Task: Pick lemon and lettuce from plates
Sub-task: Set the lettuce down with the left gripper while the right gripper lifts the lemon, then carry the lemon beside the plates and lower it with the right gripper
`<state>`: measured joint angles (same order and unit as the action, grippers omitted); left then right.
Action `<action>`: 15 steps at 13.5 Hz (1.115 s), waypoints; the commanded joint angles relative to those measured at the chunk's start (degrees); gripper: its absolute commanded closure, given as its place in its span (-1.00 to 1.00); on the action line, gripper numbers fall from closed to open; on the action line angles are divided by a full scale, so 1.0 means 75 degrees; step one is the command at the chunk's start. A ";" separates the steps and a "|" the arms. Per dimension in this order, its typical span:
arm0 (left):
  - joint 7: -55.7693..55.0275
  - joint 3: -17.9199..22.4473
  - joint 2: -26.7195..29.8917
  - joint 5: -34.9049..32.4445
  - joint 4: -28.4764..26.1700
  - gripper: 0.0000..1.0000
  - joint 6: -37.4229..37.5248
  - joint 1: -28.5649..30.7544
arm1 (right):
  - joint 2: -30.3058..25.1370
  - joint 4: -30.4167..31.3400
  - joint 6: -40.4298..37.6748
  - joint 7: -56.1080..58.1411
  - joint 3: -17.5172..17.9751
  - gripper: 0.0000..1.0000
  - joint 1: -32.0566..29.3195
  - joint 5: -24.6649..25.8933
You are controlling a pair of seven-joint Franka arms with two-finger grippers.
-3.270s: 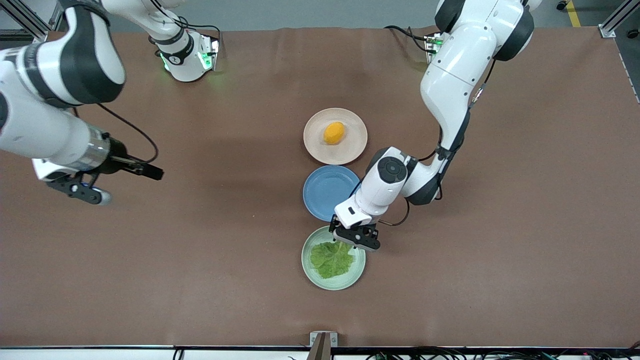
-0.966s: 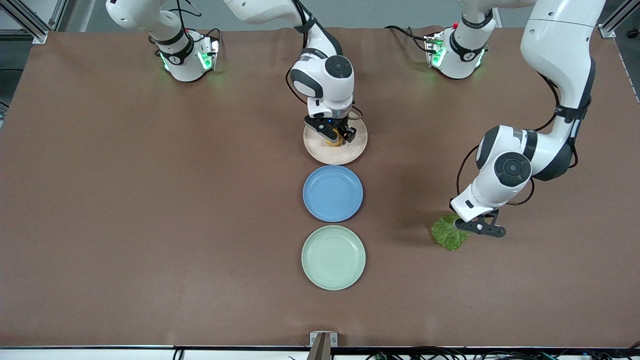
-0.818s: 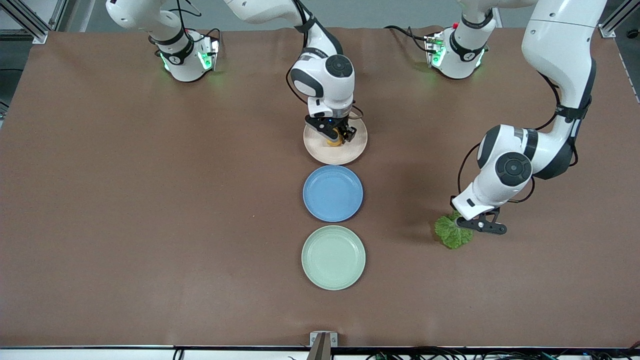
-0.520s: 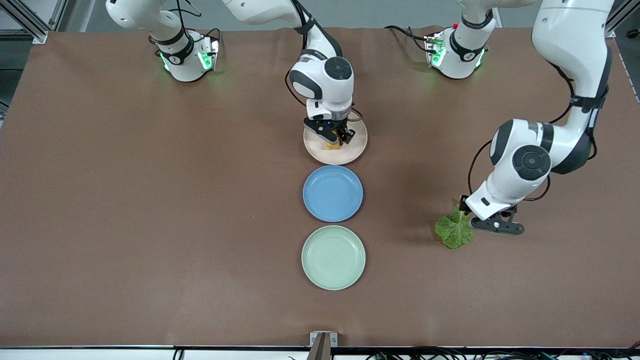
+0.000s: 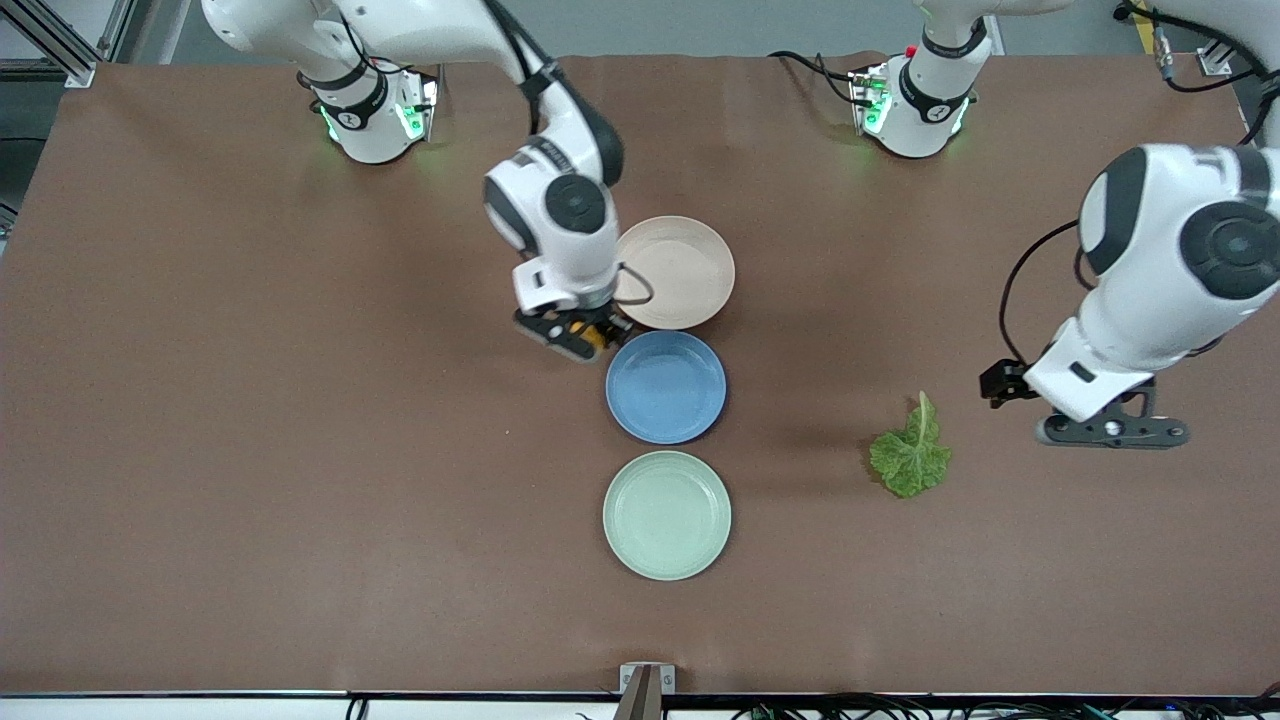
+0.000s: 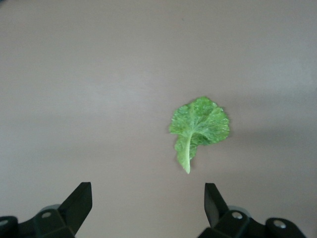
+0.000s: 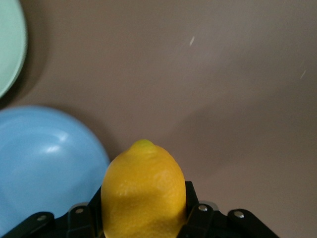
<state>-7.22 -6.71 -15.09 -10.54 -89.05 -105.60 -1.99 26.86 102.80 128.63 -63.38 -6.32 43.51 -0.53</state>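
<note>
My right gripper is shut on the orange-yellow lemon and holds it in the air over the bare table beside the blue plate. The beige-pink plate and the mint green plate are both empty. The green lettuce lies flat on the table toward the left arm's end, and it also shows in the left wrist view. My left gripper is open and empty, raised beside the leaf.
The blue plate sits between the two task plates in a row down the table's middle. It also shows in the right wrist view, with the mint plate's rim at the corner. A metal bracket sits at the table's front edge.
My right gripper lifted the lemon off the beige-pink plate and carried it off beside the blue plate. My left gripper let go of the lettuce, opened and rose away toward its own end.
</note>
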 commanded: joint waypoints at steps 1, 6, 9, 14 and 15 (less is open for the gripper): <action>0.0118 -0.0054 -0.0086 0.0152 0.1101 -1.00 0.1196 0.0427 | -0.0616 0.0847 0.0100 0.1880 0.0186 0.99 -0.1226 0.0012; 0.0142 -0.0054 0.1049 0.0597 0.1151 -1.00 0.2499 0.0616 | -0.0652 0.1200 0.0135 0.5454 0.0198 0.99 -0.3406 -0.0035; 0.0142 -0.0019 0.1554 0.1322 0.0929 -1.00 0.2900 0.0827 | -0.0617 0.1585 0.0635 0.6970 0.0209 0.98 -0.4228 -0.0035; 0.0142 -0.0019 0.2821 0.1347 -0.0631 -1.00 0.2513 0.0792 | -0.0453 0.1985 0.1318 0.8646 0.0198 0.96 -0.4464 -0.1019; 0.0154 -0.0019 0.2798 0.1347 -0.0596 -1.00 0.2537 0.0827 | -0.0360 0.1985 0.1318 0.9009 0.0209 0.96 -0.4662 -0.1066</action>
<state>-6.67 -6.75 3.08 -1.61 -89.91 -84.89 3.55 24.50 116.45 137.71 -1.16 -5.76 11.04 -6.46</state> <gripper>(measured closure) 0.000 0.383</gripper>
